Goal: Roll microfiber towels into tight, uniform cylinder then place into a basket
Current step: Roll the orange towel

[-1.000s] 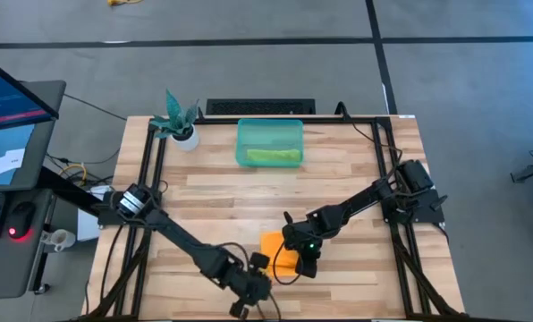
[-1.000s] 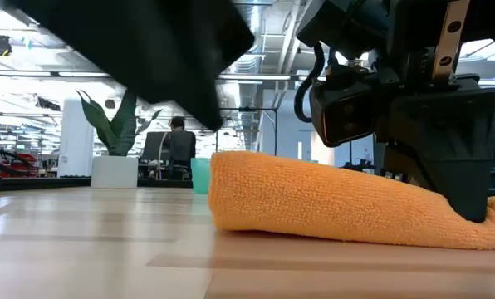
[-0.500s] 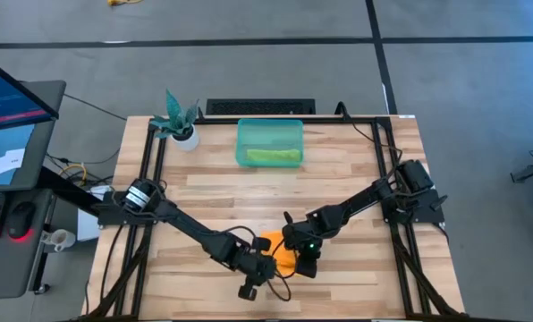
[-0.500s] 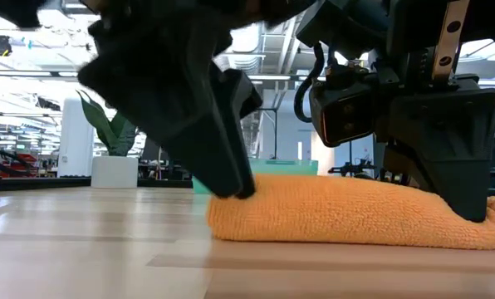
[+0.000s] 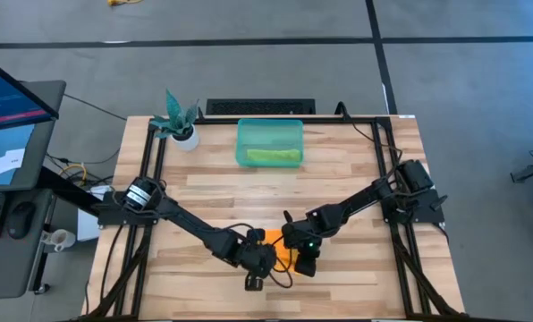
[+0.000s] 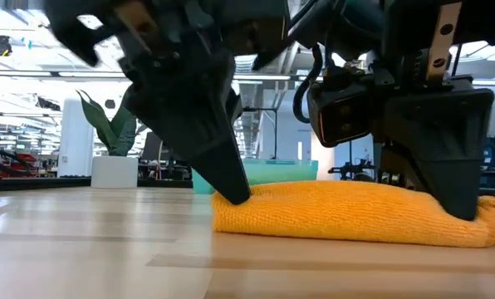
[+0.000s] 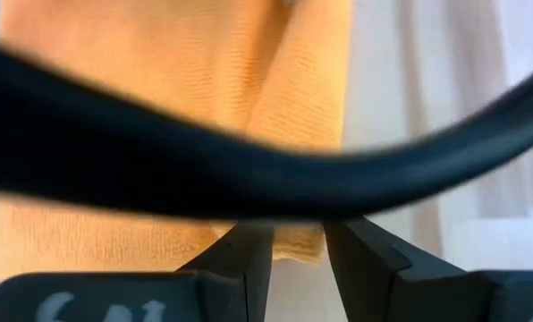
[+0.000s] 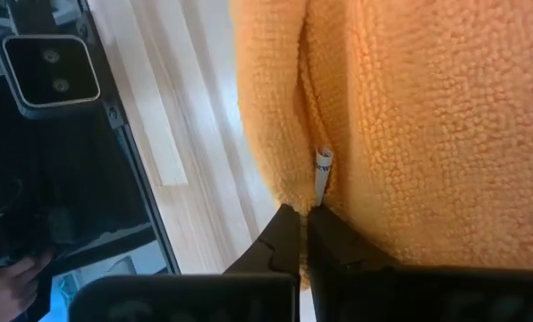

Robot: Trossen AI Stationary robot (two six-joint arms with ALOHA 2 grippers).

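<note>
Both arms are down at the near edge of the surface (image 5: pixel 338 179), working the orange towel (image 6: pixel 355 212), which lies there in a loose roll well apart from the basket (image 5: pixel 269 142) at the far side, where the green towel (image 5: pixel 273 156) sits inside. The right gripper (image 8: pixel 304 234) has its jaws clamped together on the roll's edge by a small white tag (image 8: pixel 322 166). The left gripper (image 7: pixel 298 246) presses on the other end, jaws a little apart, though whether they pinch the cloth I cannot tell.

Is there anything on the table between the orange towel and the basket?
Nothing visible: bare wood lies between the orange towel and the basket, which already holds a green towel.
</note>
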